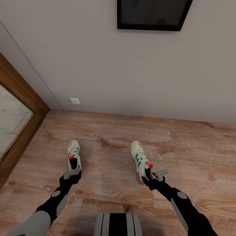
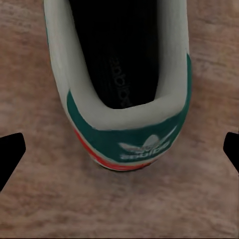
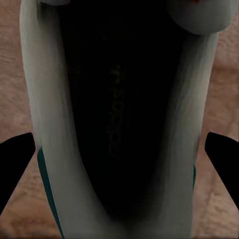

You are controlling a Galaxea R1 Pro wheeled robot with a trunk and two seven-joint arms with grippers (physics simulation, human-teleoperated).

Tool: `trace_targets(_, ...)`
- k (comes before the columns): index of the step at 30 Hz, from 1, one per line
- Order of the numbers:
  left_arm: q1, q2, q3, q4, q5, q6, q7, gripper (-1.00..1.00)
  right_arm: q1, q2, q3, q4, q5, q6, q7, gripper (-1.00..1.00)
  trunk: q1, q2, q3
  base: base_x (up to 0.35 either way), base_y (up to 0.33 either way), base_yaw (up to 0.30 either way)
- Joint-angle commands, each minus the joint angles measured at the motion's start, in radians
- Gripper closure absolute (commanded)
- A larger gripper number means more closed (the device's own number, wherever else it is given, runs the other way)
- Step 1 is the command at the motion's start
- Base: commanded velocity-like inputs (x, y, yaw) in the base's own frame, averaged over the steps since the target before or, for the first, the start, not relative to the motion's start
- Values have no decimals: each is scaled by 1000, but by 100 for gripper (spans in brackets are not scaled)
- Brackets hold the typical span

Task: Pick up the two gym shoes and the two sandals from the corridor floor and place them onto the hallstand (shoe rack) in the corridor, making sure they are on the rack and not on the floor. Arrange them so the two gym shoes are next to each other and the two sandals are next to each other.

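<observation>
Two white-cream gym shoes with green stripes and red accents point toes toward the wall, the left one on the wood corridor floor, the right one held above it. My left gripper hovers over the heel of the left shoe. In the left wrist view that gripper is open, its fingertips wide on either side of the shoe's green heel. My right gripper is at the heel of the right shoe. It is closed on that shoe, fingertips flanking its dark opening. The sandals and the hallstand are out of view.
A grey wall closes the floor ahead, with a white outlet low down and a dark framed panel high up. A wooden door frame runs along the left. My base is at the near edge.
</observation>
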Motion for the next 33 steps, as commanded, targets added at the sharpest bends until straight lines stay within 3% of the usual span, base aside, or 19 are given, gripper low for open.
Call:
trace_targets(1,-1,0,5,1,2,-3,-5,-100,0,-1,2,-1,-10,7,1,100,0,-1,-6,0,0,0)
trace_targets(9,-1,0,6,1,2,-18,-5,-100,0,-1,2,-1,-10,7,1,100,4,-2,-49,0,0,0)
trace_targets(13,-1,0,6,9,4,-46,-5,-100,0,0,2,-1,-10,7,1,100,4,-2,-51,0,0,0)
trace_targets(33,1,-3,5,13,4,-55,-5,-100,0,1,2,0,-10,7,1,100,4,-2,-51,40,0,0)
